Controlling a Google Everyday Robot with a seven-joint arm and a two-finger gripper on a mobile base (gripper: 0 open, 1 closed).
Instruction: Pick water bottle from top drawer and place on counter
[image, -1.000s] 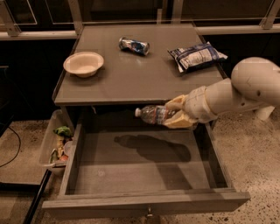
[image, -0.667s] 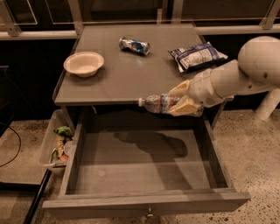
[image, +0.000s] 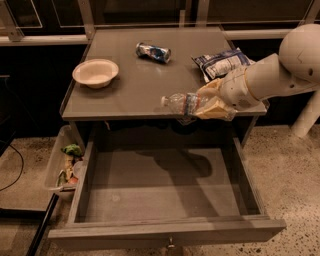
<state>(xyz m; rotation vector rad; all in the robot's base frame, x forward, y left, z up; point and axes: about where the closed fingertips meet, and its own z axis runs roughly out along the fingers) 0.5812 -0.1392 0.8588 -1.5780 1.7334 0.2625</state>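
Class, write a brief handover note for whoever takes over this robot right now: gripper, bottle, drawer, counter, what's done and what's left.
Gripper: shut on the water bottle, held sideways in the air at the counter's front edge, cap pointing left.
Top drawer: pulled open, nothing seen inside.
Done: the bottle is out of the drawer.
Left: set it down on the counter and release.
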